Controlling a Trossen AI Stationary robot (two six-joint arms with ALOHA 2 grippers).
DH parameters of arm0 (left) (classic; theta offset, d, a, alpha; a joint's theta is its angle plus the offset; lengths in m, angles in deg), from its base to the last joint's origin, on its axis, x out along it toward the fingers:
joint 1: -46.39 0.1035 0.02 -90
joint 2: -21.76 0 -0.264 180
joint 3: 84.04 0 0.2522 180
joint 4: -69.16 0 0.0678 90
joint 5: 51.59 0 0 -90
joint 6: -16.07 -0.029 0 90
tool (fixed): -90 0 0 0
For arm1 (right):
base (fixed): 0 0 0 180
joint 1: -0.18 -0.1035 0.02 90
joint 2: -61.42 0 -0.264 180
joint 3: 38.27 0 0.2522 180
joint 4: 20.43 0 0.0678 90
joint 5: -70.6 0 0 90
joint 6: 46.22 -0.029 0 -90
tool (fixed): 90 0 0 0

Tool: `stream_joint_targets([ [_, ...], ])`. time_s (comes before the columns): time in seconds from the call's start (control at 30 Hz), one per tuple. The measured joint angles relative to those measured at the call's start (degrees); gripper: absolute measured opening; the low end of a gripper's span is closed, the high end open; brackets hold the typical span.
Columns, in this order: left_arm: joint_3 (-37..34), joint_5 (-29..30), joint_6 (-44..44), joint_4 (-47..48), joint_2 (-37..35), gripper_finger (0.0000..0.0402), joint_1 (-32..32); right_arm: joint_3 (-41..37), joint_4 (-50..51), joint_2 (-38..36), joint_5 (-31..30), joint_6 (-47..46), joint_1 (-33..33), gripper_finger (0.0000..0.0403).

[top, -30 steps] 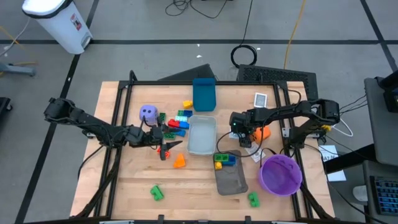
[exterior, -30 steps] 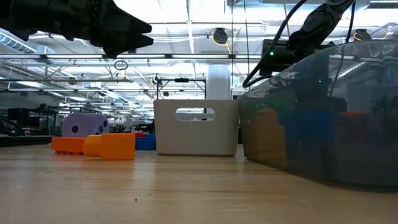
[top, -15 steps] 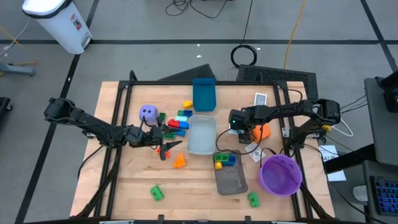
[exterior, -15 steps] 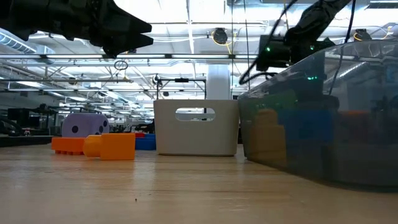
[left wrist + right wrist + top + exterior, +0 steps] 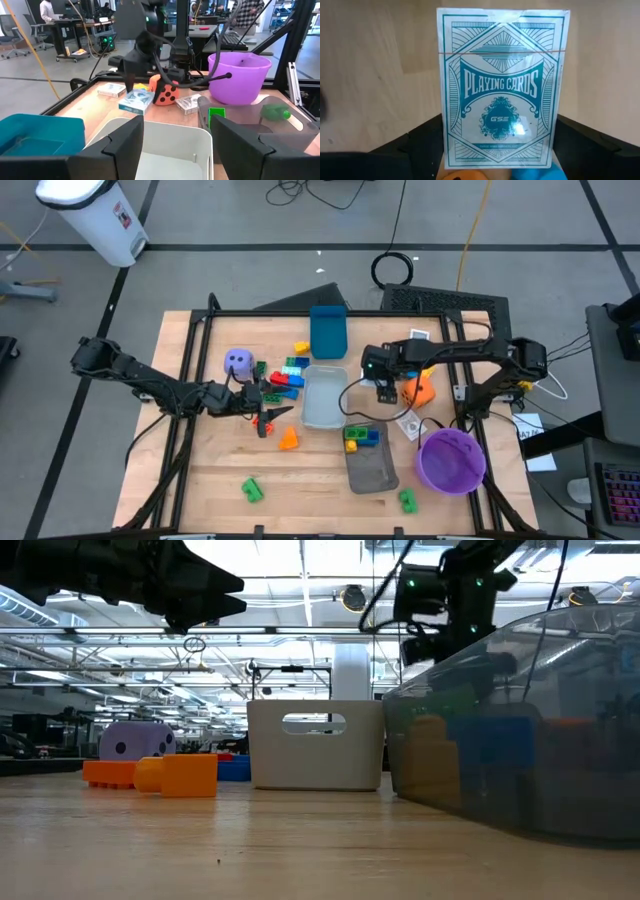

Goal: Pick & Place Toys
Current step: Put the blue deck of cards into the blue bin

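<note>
The right end effector (image 5: 384, 390) hangs above the table (image 5: 220, 470) between the white tray (image 5: 323, 412) and the orange die (image 5: 421, 391). Its fingers are clamped on a pack of playing cards (image 5: 501, 85), not on a toy. The pack stands face-on to the wrist camera and spans the gap between the fingers, which is why they sit so wide. The die rests just beside it on the table, while the pack is being lifted. The left end effector (image 5: 268, 408) hovers over the heap of bricks (image 5: 285, 376) left of the white tray, fingers (image 5: 125, 142) apart and empty, aimed level across the tray, holding still. The purple die (image 5: 238, 362) sits at the left edge of that heap. An orange brick (image 5: 289, 439) and two green ones (image 5: 251, 489) lie loose nearer the front. A few yellow and blue bricks (image 5: 361, 437) already lie in the grey tray (image 5: 372, 472) beside the purple bowl (image 5: 451, 461), so sorting looks under way, with most toys yet to be placed.
</note>
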Motion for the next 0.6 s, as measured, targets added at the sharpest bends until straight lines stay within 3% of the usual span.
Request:
stream_joint_targets([
  [0.37,0.0,-0.22,0.05,0.0,0.0,0.0237,0.18,12.57,1.99,0.11,0.48,1.49,3.16,0.0304],
  [0.6,0.05,-10.09,0.55,0.49,-1.61,0.0237,4.97,21.89,2.32,4.83,1.99,9.36,9.01,0.0307],
])
